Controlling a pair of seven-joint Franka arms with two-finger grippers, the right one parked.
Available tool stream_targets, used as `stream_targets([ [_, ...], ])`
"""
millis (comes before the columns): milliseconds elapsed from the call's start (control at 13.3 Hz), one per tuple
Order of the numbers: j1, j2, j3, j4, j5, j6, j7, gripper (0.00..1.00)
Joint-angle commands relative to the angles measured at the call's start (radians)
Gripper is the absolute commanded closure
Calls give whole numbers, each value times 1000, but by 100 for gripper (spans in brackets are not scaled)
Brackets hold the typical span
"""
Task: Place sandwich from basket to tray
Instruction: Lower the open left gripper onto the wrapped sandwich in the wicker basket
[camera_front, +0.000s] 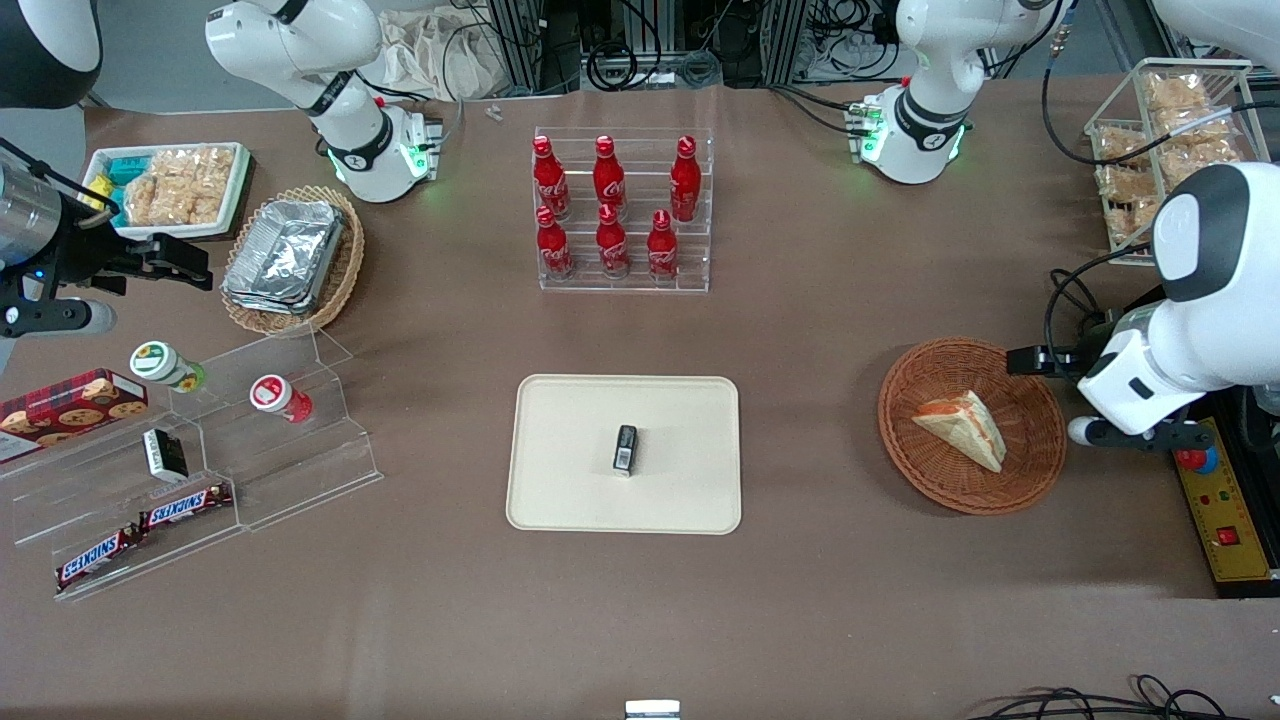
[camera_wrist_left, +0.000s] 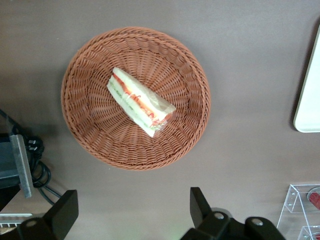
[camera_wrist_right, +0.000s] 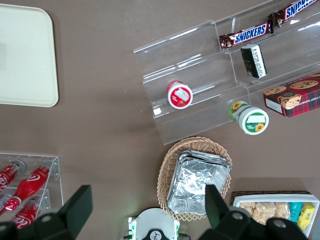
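Note:
The sandwich (camera_front: 965, 425), a pale bread wedge with red-orange and green filling, lies in the round reddish-brown wicker basket (camera_front: 1000, 495). The left wrist view looks down on the sandwich (camera_wrist_left: 140, 102) in the basket (camera_wrist_left: 80, 65). My left gripper (camera_front: 1040, 360) hovers over the basket's rim at the working arm's end of the table. It is open and empty in the left wrist view (camera_wrist_left: 132, 200), with its fingers wide apart over bare table beside the basket. The cream-beige tray (camera_front: 560, 500) lies mid-table, toward the parked arm from the basket, and its edge shows in the left wrist view (camera_wrist_left: 310, 100).
A small black object (camera_front: 625, 449) lies on the tray. A clear rack of red cola bottles (camera_front: 620, 210) stands farther from the camera. A yellow control box (camera_front: 1225, 510) sits at the working arm's end. Acrylic steps with snacks (camera_front: 200, 470) and a foil-container basket (camera_front: 290, 255) lie toward the parked arm's end.

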Motion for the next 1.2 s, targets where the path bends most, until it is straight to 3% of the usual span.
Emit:
stream_targets([
  [0, -8, 39, 1, 48, -10, -26, -16, 1],
  [525, -8, 57, 3, 7, -8, 7, -83, 1],
  [975, -5, 73, 3, -197, -4, 427, -503, 1],
  [1125, 4, 68, 4, -255, -7, 495, -587, 1],
])
